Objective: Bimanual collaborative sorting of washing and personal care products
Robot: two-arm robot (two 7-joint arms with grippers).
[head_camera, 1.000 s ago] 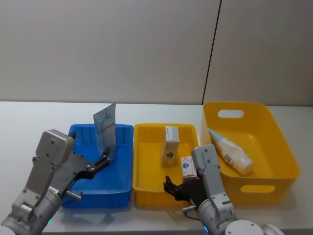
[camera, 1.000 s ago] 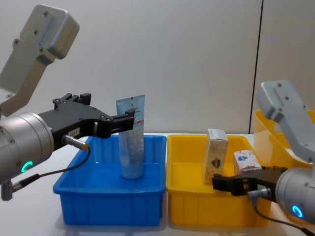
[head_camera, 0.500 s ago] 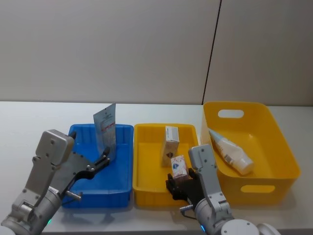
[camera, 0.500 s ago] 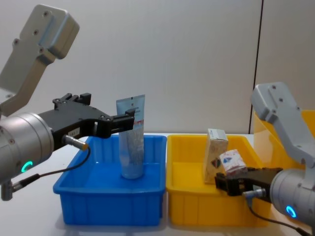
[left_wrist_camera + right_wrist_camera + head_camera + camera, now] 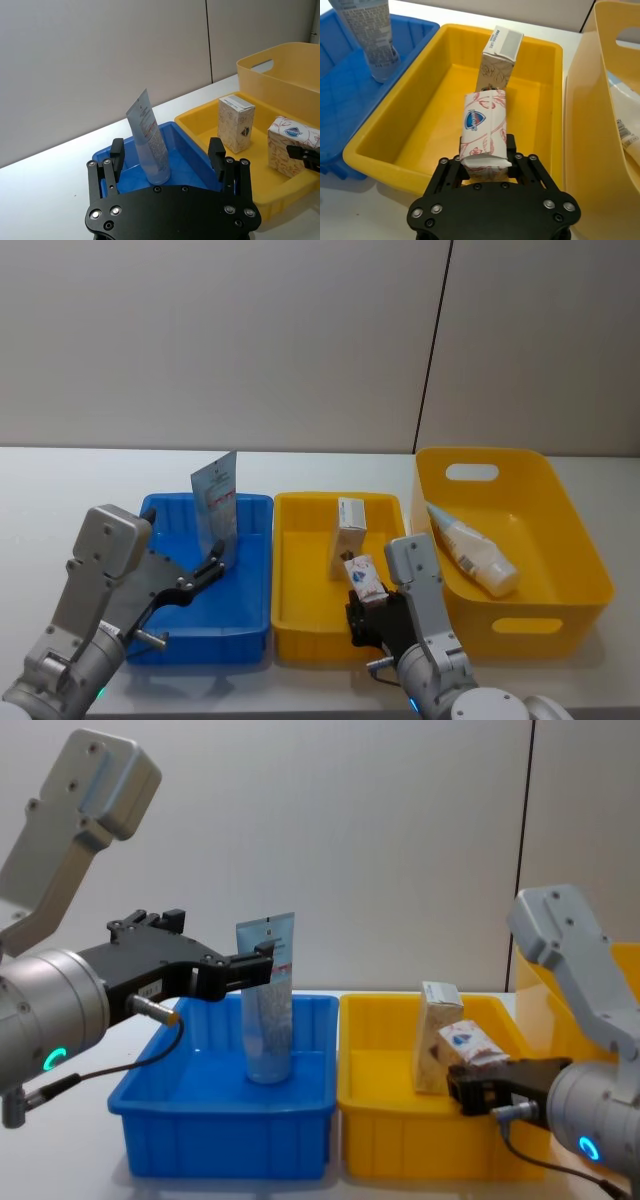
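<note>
**Small white carton clamped over the yellow tray**

Small white carton (image 5: pixel 484 131), printed red and blue, sits tilted in our right gripper (image 5: pixel 485 159), held above the near part of the shallow yellow tray (image 5: pixel 300 625); its lower end is hidden between the jaws. Behind it stands the taller cream carton (image 5: pixel 349 525). Our left gripper (image 5: pixel 167 159) hovers spread wide, holding nothing, near the upright bluish tube (image 5: pixel 267 998) in the blue tray (image 5: pixel 190 1135). A wide pale tube (image 5: pixel 472 548) lies in the deep yellow bin (image 5: pixel 560 530), its print too small to read. A white table (image 5: pixel 60 490) meets a plain grey panelled wall (image 5: pixel 250 340).
</note>
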